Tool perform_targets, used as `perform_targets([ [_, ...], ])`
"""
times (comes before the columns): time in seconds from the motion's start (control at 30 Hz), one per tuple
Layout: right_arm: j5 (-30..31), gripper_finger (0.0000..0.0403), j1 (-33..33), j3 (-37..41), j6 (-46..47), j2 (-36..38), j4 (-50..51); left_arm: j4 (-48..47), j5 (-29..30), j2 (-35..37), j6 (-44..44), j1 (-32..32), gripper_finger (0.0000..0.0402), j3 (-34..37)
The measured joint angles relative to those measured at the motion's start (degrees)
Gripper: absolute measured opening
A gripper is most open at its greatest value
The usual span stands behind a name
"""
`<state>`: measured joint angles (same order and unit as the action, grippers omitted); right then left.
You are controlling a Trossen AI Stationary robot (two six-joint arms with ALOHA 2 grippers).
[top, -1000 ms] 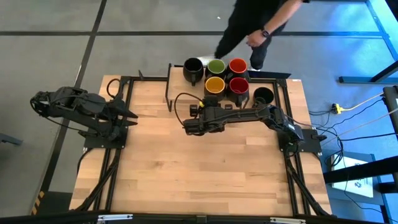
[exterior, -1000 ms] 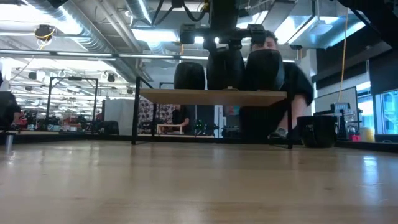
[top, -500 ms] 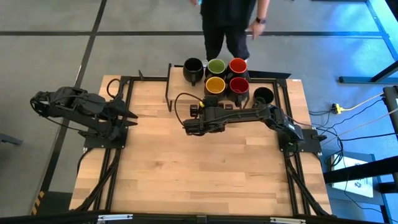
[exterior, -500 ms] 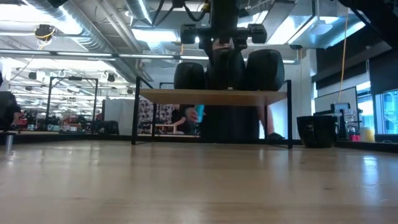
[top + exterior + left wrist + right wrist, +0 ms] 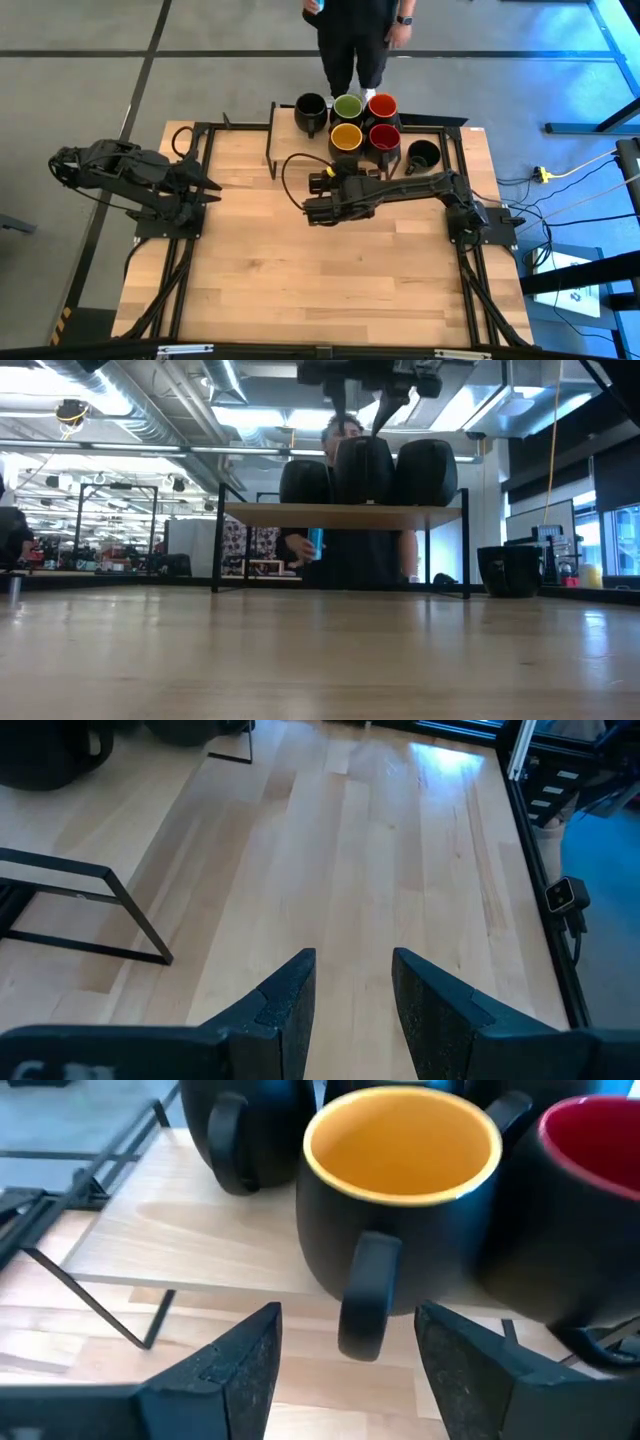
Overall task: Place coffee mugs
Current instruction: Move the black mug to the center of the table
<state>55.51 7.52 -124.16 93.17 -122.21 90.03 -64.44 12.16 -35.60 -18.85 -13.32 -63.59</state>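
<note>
**Mugs clustered on the raised shelf, right gripper standing just off the yellow one**

A large open hall with ceiling ducts and strip lights is stretching behind the wooden table (image 5: 300,270). A person (image 5: 355,40) in dark clothes is standing just beyond the far edge. A raised wooden shelf (image 5: 340,515) on black legs is carrying the coffee mugs (image 5: 350,120): five are sitting close together there, while a sixth, black inside (image 5: 423,154), is standing apart near the right arm's base. A black metal frame (image 5: 272,140) is holding up the shelf.

The right gripper (image 5: 345,1365) is hanging just short of the yellow mug's handle (image 5: 365,1295), fingers spread wide and holding nothing. The left gripper (image 5: 350,995) is waiting at the table's left side, fingers parted and empty.
</note>
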Motion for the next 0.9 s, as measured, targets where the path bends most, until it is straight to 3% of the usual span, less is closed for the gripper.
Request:
perform_targets([
  [0.4, 3.5, 0.0218, 7.5, 0.0, -3.6, 6.5, 0.0, 0.0, 0.4, 0.0, 0.0, 0.0, 0.0128, 0.0],
  [0.63, -0.6, 0.0218, 13.6, 0.8, -5.3, 8.8, -0.1, 0.0, 0.4, 0.0, 0.0, 0.0, 0.0128, 0.0],
  [0.9, -4.2, 0.0218, 17.8, 17.0, 5.7, 17.7, -0.1, 0.0, 0.4, -0.5, 0.0, 0.0, 0.0128, 0.0],
])
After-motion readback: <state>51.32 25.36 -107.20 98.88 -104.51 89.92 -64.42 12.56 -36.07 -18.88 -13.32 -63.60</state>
